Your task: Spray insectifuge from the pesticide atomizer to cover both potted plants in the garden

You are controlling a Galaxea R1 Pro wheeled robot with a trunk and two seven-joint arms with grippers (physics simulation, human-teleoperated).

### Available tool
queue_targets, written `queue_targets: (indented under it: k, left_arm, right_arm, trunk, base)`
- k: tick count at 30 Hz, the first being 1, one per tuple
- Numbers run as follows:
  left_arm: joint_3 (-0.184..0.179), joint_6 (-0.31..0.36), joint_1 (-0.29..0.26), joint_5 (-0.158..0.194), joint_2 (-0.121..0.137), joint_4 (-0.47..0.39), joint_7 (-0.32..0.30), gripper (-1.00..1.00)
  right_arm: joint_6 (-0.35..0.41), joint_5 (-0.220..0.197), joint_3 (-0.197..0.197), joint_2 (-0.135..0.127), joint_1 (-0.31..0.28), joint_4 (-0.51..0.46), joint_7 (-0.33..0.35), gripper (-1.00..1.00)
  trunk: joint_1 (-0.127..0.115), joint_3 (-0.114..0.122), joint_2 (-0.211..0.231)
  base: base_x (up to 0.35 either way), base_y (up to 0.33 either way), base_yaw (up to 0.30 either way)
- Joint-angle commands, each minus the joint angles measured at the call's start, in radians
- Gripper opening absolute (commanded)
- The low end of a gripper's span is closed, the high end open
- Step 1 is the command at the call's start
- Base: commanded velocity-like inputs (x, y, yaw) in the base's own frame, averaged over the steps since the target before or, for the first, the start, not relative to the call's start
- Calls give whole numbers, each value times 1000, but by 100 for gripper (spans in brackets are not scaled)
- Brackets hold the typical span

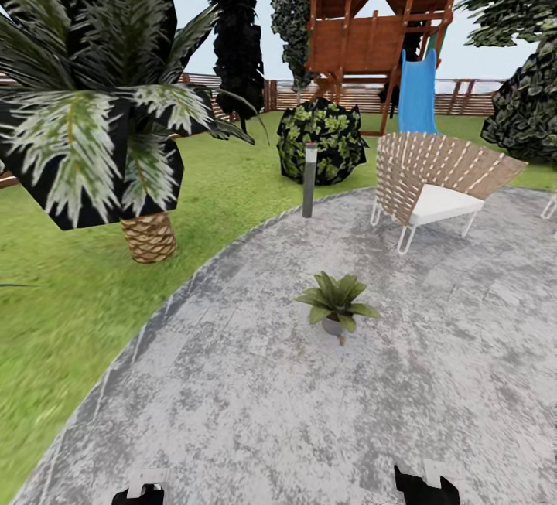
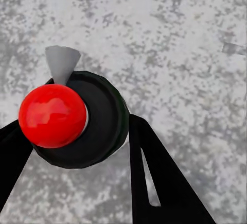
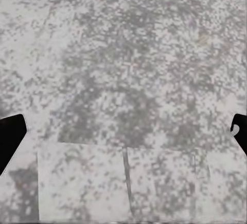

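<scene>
**Spotter:** What have you got closest in?

**Operator:** My left hand (image 2: 82,131) is pinching the pesticide atomizer (image 2: 85,121). I look straight down on it: a round dark body, a glossy red top, and a small grey nozzle sticking out to one side. One dark finger lies against each flank of the body. My right hand (image 3: 123,131) is spread wide with nothing in it, its fingertips far apart over bare patio (image 1: 232,397).

**Spotter:** How do you expect the bottle to handle?

**Operator:** I judge it light and rigid, with a smooth round wall that could twist or slide in a two-finger pinch. The hold belongs on the body, below the red top, so the nozzle stays free to point. I'd tilt it gently.

**Spotter:** And ahead of you?

**Operator:** One potted plant (image 1: 335,300) stands alone on the grey paving, a low rosette in a tiny pot, well apart from both hands. I reckon I must drive nearer before spraying. Beyond it, a short lamp post (image 1: 310,180) sits at the patio's edge and a woven chair (image 1: 433,180) to the right. A palm (image 1: 100,103) grows from the lawn (image 1: 232,180) on the left. Farther off are a shrub (image 1: 321,141), a wooden play tower (image 1: 379,18) with a blue slide (image 1: 418,95), then the fence (image 1: 464,95)
</scene>
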Motion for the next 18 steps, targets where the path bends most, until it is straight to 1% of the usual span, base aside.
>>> queue_targets:
  k: [1, 12, 18]
  left_arm:
    - [8, -3, 0, -4, 0, 1, -3, -100]
    - [8, -4, 0, -3, 6, -2, -4, -100]
    - [9, -5, 0, -3, 9, -6, -4, -100]
  right_arm:
    - [-2, -6, 8, 0, -1, 0, -4, 100]
    - [-2, -6, 8, 0, -1, 0, -4, 100]
    - [-2, -7, 8, 0, -1, 0, -3, 100]
  trunk:
    - [0, -1, 0]
    - [0, -2, 0]
    - [0, -2, 0]
  base:
    - [45, 323, -284]
    - [7, 323, -292]
    - [-74, 317, -297]
